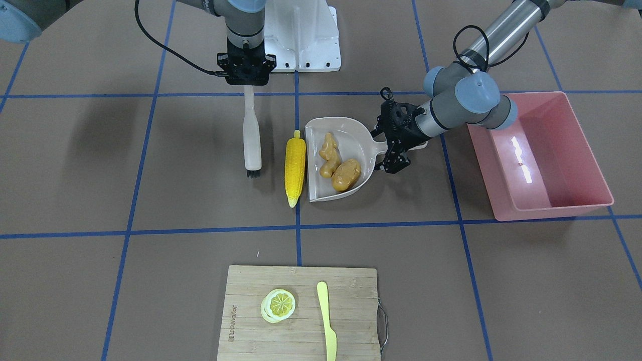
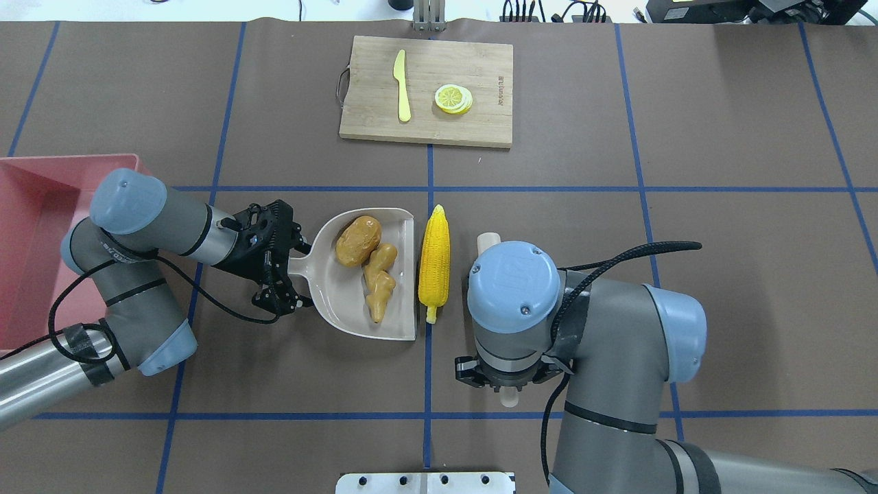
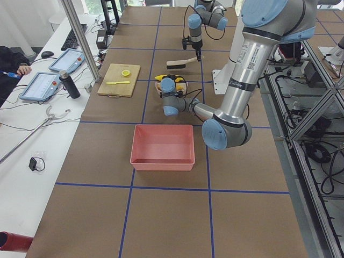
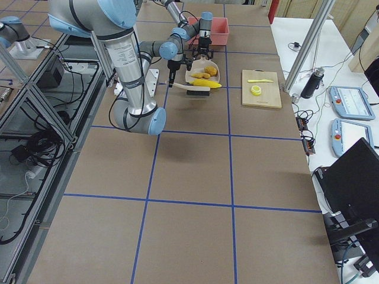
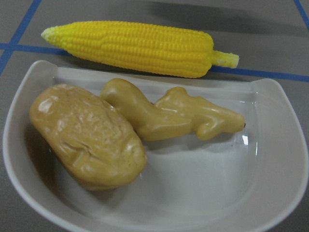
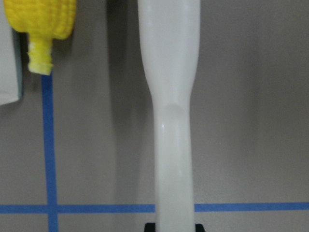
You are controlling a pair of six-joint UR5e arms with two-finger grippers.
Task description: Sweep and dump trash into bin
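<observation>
The beige dustpan lies on the table, and my left gripper is open at its handle. The tan ginger root and the brown-orange potato lump lie inside the pan. The yellow corn cob lies on the table along the pan's open edge, outside it. My right gripper is shut on the handle of a white brush, which lies beside the corn with a gap between them. The pink bin stands beyond my left arm and looks empty.
A wooden cutting board with a lemon slice and a pale yellow knife lies at the table's far side from me. The robot's white base plate is behind the brush.
</observation>
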